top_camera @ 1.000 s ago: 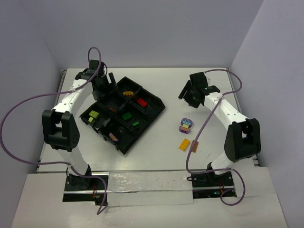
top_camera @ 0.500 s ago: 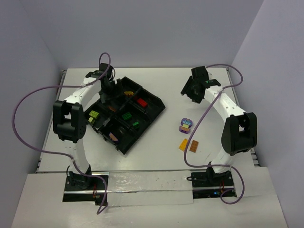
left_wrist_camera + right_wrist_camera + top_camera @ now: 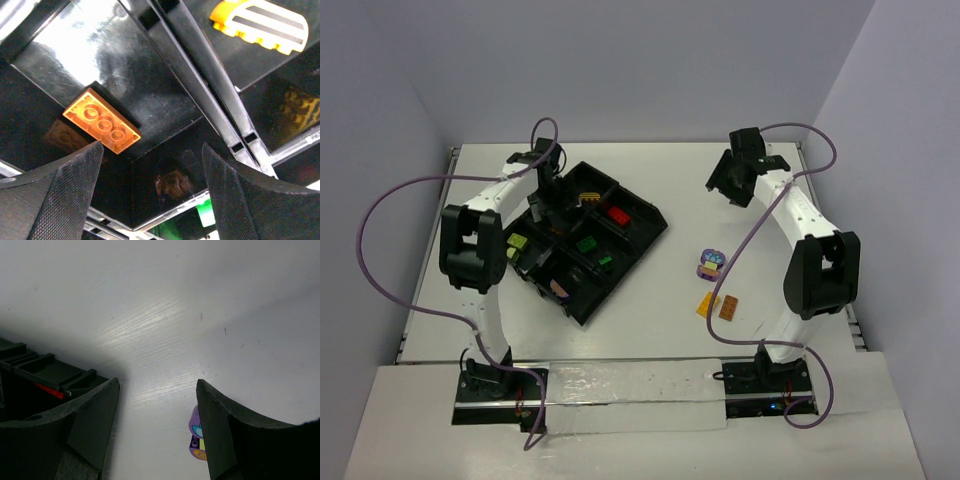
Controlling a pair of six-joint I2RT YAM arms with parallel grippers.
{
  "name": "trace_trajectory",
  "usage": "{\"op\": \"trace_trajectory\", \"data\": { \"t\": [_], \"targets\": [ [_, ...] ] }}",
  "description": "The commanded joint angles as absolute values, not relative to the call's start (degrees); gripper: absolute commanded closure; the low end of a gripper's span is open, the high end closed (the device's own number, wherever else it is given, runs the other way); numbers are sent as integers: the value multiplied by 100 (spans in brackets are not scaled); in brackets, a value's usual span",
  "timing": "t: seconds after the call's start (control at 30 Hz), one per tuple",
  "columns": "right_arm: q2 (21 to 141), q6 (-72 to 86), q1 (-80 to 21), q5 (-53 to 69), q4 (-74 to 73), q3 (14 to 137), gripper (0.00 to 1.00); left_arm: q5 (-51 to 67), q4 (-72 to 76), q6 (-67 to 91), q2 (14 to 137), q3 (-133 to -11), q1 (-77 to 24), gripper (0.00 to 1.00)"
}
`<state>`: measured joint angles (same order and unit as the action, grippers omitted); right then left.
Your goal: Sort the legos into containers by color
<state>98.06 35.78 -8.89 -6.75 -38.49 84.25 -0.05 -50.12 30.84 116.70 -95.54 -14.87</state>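
The black divided tray (image 3: 638, 246) lies left of centre. Its compartments hold a yellow striped piece (image 3: 588, 197), a red brick (image 3: 618, 213), green bricks (image 3: 586, 243), a lime brick (image 3: 517, 243) and a brownish piece (image 3: 561, 288). My left gripper (image 3: 546, 203) is open and empty, low over a back compartment; in the left wrist view (image 3: 152, 195) an orange brick (image 3: 102, 127) lies on that compartment's floor just ahead of the fingers. My right gripper (image 3: 725, 186) is open and empty above bare table. A rounded purple piece (image 3: 710, 264), an orange-yellow brick (image 3: 707, 304) and a brown brick (image 3: 729, 307) lie on the table.
The right wrist view shows the tray's corner (image 3: 45, 372) at left, a red brick (image 3: 49, 391) inside it, and the purple piece (image 3: 195, 435) beside the right finger. Purple cables loop off both arms. Walls close the table at the back and sides.
My left gripper has come down over the tray's back compartments. My right gripper has drifted slightly back and right; its cable no longer covers the brown brick.
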Motion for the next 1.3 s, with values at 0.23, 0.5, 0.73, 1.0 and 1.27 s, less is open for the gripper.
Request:
{"op": "trace_trajectory", "data": {
  "t": [0.23, 0.5, 0.73, 1.0, 1.27],
  "targets": [
    [10089, 3440, -773, -359, -3882, 8676, 30, -206, -5266, 3019, 11642, -10958, -1476, 14],
    [10099, 3667, -823, -278, -3645, 8169, 27, -664, -5154, 2772, 10982, -10834, -1468, 14],
    [9568, 4025, -914, -338, -3287, 6985, 25, -817, -4905, 2646, 10508, -10644, -1468, 14],
    [8767, 4056, -1046, -343, -3397, 6025, 22, -580, -4676, 2628, 9967, -10327, -1468, 13],
    [8666, 3995, -1832, -874, -3820, 6144, 21, -369, -4486, 2590, 9754, -9886, -1468, 13]
  ]
}}
